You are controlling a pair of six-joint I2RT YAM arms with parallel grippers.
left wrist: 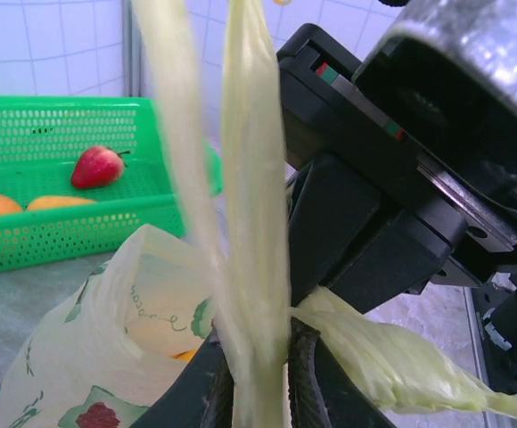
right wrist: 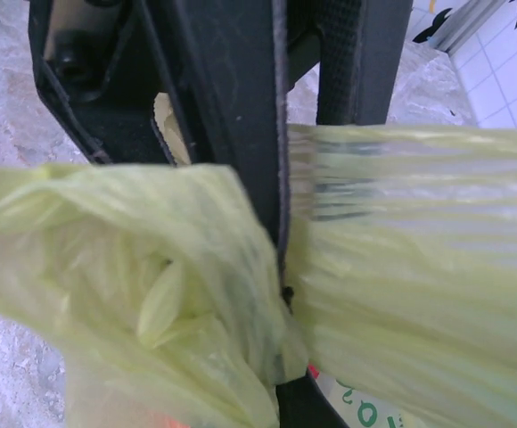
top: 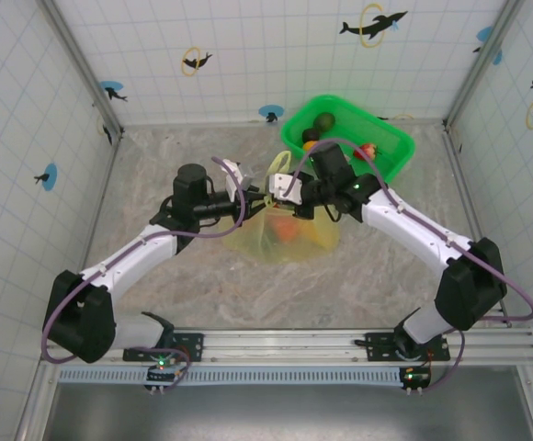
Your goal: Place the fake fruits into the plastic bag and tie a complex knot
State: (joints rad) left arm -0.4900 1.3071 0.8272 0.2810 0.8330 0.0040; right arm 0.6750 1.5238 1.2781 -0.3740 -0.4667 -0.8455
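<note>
plastic bag (top: 289,241) sits mid-table with fake fruits (top: 285,230) inside, handle strips (left wrist: 254,223) drawn up, presumably for knotting: right gripper (right wrist: 283,267) clamped on bag plastic, left gripper (left wrist: 257,392) jaws straddling a strip, pinched or loose can't tell, more fruit in green basket (top: 391,152).

You've got the bag (top: 296,246) centred on the worktop (top: 202,289), fruits (top: 285,230) inside it. Behind it to the right, by the back wall (top: 248,55), sits the basket (top: 397,147), more fruits (top: 323,122) in it. Your left pincer (left wrist: 258,392) and right pincer (top: 276,196) meet just above the bag, handle strips (left wrist: 254,223) between them.
</note>
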